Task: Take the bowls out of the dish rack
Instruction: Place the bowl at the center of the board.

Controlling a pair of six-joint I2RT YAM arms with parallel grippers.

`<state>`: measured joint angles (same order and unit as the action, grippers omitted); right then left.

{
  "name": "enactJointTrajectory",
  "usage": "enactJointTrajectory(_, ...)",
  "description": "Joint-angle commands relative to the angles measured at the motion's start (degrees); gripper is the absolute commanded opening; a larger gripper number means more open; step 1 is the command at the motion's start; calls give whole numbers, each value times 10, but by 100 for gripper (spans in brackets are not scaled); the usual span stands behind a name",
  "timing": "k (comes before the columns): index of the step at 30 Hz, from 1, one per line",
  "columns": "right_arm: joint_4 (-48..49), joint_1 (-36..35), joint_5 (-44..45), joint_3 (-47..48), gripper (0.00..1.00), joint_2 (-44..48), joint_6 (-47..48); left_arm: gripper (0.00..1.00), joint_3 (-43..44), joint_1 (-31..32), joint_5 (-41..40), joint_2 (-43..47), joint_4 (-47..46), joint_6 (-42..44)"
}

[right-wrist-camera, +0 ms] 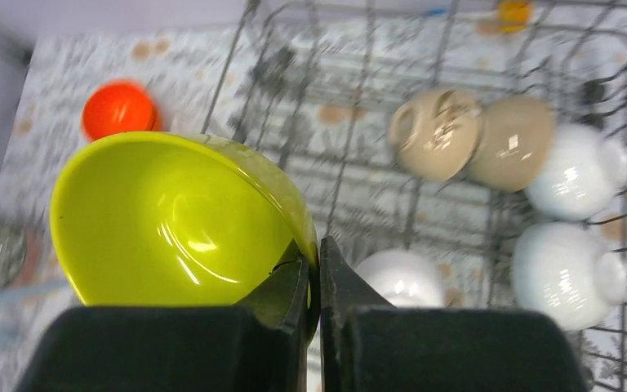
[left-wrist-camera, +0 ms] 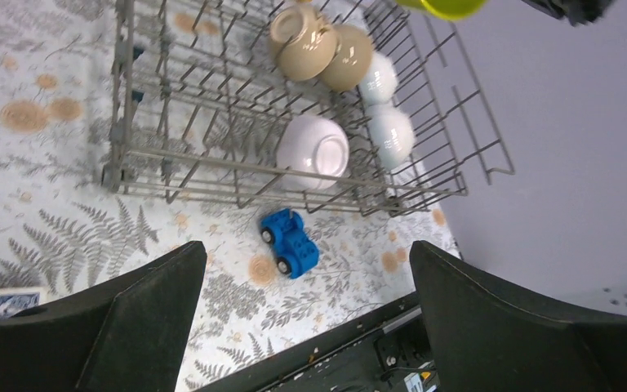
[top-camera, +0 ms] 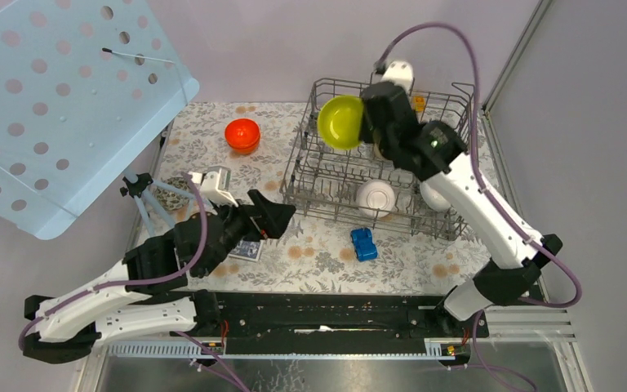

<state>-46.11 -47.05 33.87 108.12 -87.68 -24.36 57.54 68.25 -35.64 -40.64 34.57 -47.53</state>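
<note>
My right gripper (right-wrist-camera: pixel 314 263) is shut on the rim of a yellow-green bowl (right-wrist-camera: pixel 171 220), holding it above the left end of the grey wire dish rack (top-camera: pixel 318 175). Seen from above, that bowl (top-camera: pixel 340 122) faces the camera. In the rack lie two beige bowls (right-wrist-camera: pixel 434 133) (right-wrist-camera: pixel 510 143) and three white bowls (left-wrist-camera: pixel 314 149) (left-wrist-camera: pixel 392 135) (left-wrist-camera: pixel 378 77). An orange-red bowl (top-camera: pixel 242 135) sits on the table left of the rack. My left gripper (top-camera: pixel 282 216) hangs open and empty over the table, near the rack's front left corner.
A blue toy car (top-camera: pixel 363 243) lies in front of the rack. A speckled ball (top-camera: pixel 171 196) and a small tripod (top-camera: pixel 143 200) stand at the table's left edge. A blue card box (top-camera: pixel 246 249) lies under the left arm. A perforated blue panel (top-camera: pixel 57 106) overhangs the far left.
</note>
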Motion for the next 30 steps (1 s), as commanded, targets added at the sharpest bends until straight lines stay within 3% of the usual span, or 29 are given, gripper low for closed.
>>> enactJointTrajectory(1, -18, 81, 20, 91, 0, -33, 18, 99, -22, 1, 30, 27, -105, 69)
enactJointTrajectory(6, 5, 225, 32, 98, 0, -26, -4, 99, -61, 1, 24, 42, -144, 101)
enactJointTrajectory(11, 38, 431, -40, 71, 0, -16, -83, 99, -114, 1, -9, 66, -144, 87)
enactJointTrajectory(14, 35, 502, -57, 70, 0, -33, -127, 99, -147, 1, -12, 84, -158, 81)
enactJointTrajectory(21, 77, 595, -79, 31, 0, -65, -177, 99, -203, 1, -8, 107, -169, 60)
enactJointTrajectory(26, 85, 620, -79, -9, 0, -107, -172, 99, -223, 1, -12, 91, -170, 41)
enactJointTrajectory(30, 146, 630, -85, -80, 0, -115, -165, 99, -232, 1, -11, 62, -173, 25)
